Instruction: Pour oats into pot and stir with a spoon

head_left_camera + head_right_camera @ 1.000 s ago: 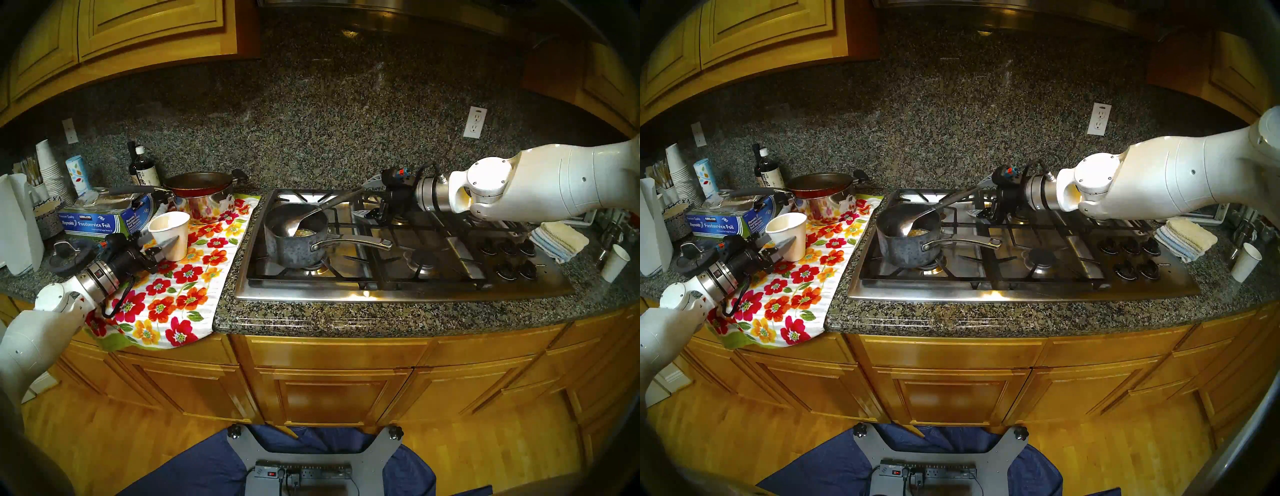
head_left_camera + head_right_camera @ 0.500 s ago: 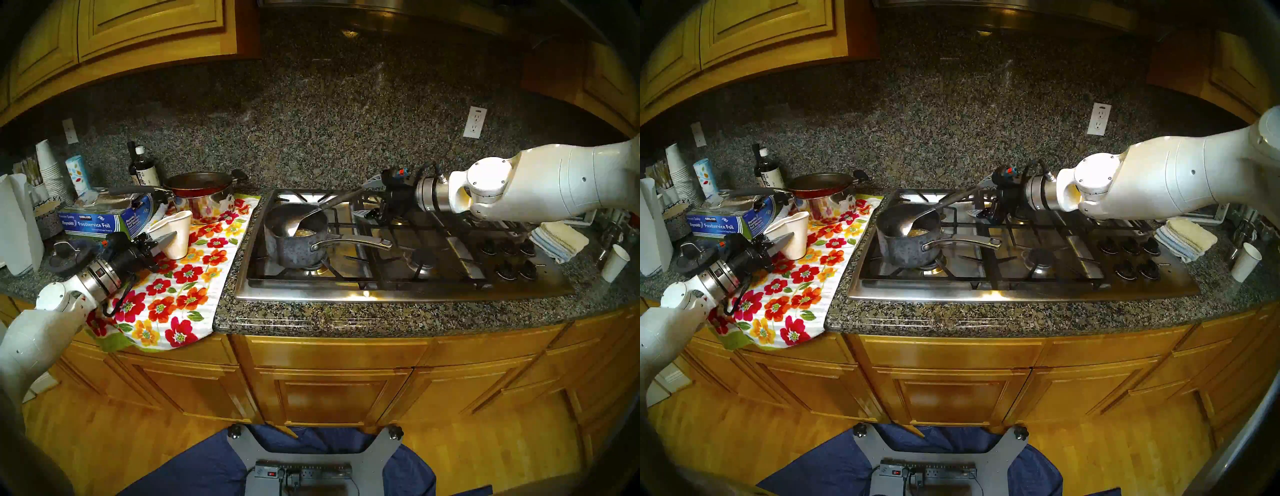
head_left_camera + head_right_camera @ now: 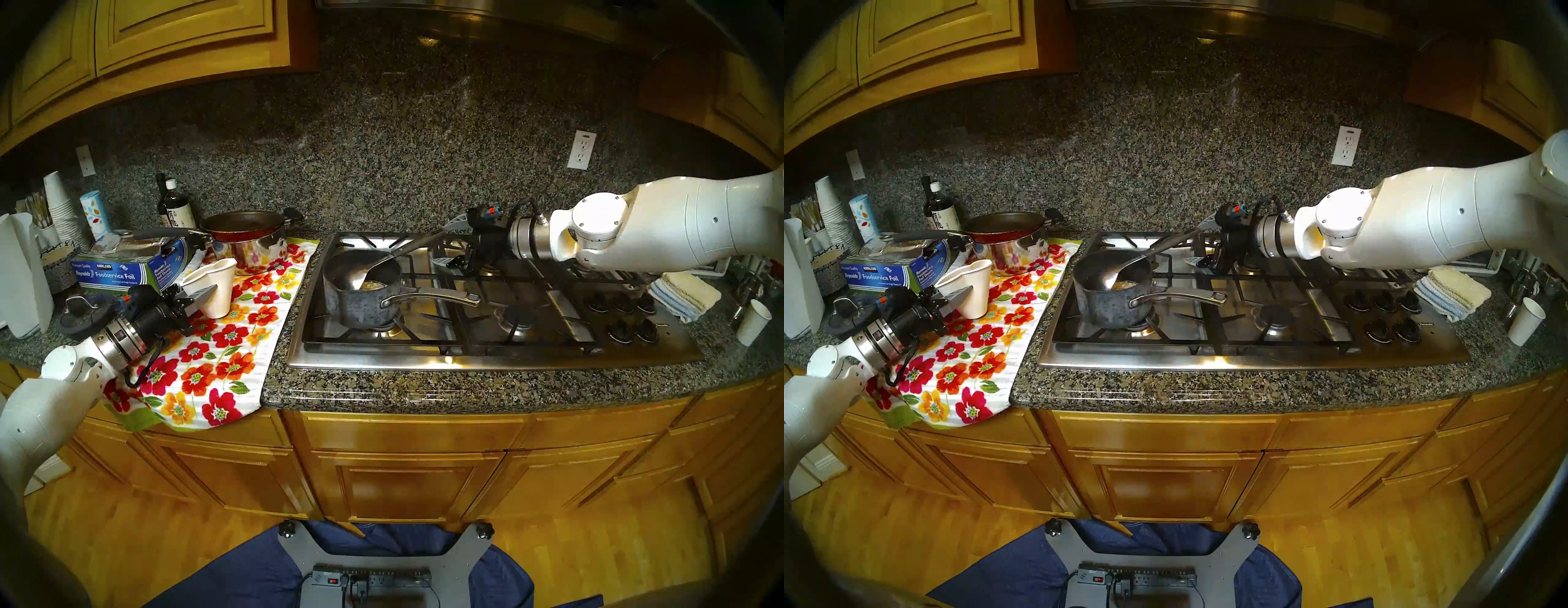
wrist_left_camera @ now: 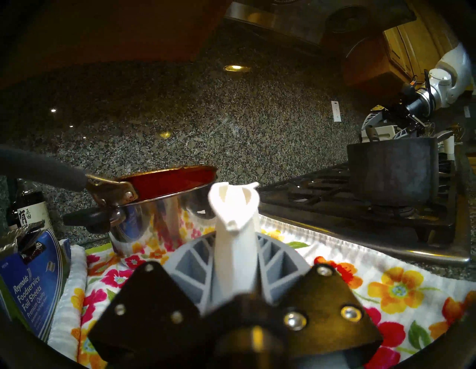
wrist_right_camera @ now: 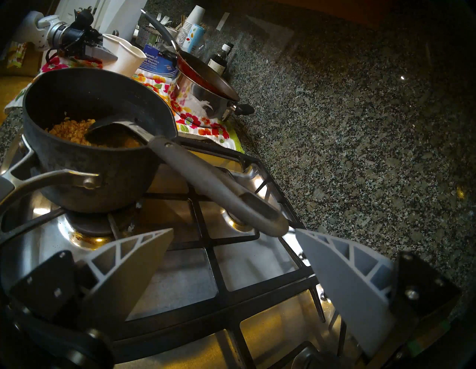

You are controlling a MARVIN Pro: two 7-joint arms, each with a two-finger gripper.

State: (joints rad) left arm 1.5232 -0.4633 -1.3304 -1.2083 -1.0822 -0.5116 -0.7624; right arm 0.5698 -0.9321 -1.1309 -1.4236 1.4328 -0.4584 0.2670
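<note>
Oats (image 5: 74,130) in pot (image 3: 360,293); we're crushing empty cup (image 3: 212,288) w/ left gripper (image 3: 203,295); right gripper (image 5: 231,260) gaping, next clamping spoon (image 5: 206,180) handle, stirring.

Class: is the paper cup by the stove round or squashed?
Squashed: the left gripper pinches the paper cup and its rim is pressed narrow.

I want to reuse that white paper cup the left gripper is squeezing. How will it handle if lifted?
Probably flimsy: the paper cup is already pinched flat between the left gripper fingers, its rim creased. It looks light, so lifting should be easy. Likely to tip once released, since the dented wall stands on a soft floral towel.
</note>
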